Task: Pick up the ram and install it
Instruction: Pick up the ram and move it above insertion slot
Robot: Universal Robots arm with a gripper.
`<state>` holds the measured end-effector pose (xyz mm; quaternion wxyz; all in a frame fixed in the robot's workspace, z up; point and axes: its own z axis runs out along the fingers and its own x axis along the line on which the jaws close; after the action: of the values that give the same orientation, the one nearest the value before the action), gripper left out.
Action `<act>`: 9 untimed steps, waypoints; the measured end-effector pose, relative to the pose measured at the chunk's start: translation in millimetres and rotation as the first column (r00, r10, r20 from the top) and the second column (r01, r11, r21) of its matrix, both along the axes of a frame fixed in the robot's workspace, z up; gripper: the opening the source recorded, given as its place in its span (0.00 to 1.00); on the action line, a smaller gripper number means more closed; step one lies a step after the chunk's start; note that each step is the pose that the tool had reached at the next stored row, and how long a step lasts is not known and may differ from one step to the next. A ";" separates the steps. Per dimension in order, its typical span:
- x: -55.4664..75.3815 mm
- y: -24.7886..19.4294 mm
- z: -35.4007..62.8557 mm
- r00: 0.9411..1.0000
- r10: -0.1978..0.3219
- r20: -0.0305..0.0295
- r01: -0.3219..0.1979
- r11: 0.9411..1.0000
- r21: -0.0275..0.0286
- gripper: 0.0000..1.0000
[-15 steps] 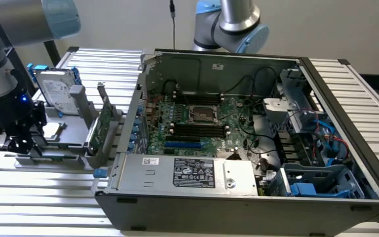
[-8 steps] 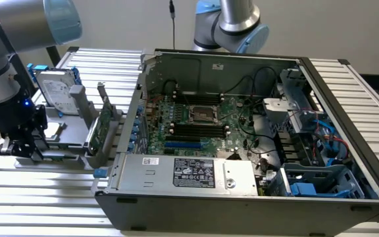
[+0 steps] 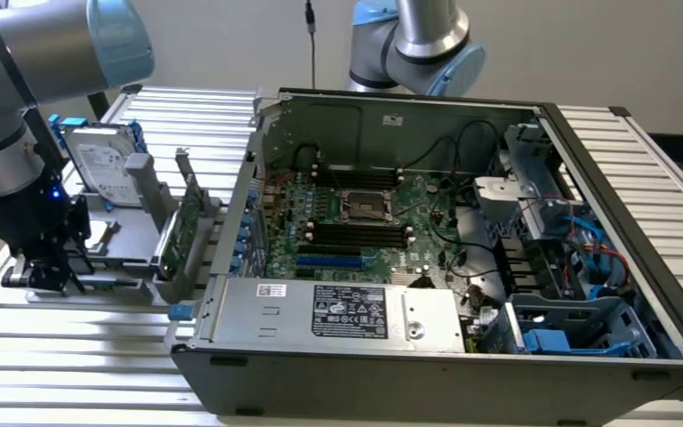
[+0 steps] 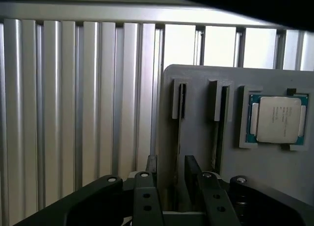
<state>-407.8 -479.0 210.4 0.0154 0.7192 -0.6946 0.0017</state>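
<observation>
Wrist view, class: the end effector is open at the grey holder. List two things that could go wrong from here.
1. The open end effector is lined up on the ram; slightly off-centre, it might strike the grey holder instead.
2. The processor lies bare in the same holder; a stray move could knock it.

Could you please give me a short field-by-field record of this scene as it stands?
computer case: open, motherboard exposed
holder: grey, to the exterior view's left of the case
gripper: open, straddling a holder slot, nothing held
ram: dark stick, apparently edge-on in that slot, not lifted
processor: lying in a holder recess
hard drive: upright on the holder
</observation>
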 end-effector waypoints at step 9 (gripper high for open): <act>0.2 -0.1 -8.7 1.000 0.004 0.000 -0.004 1.000 0.017 0.36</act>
<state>-407.6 -479.1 201.7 0.0091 0.7209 -0.6930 -0.0043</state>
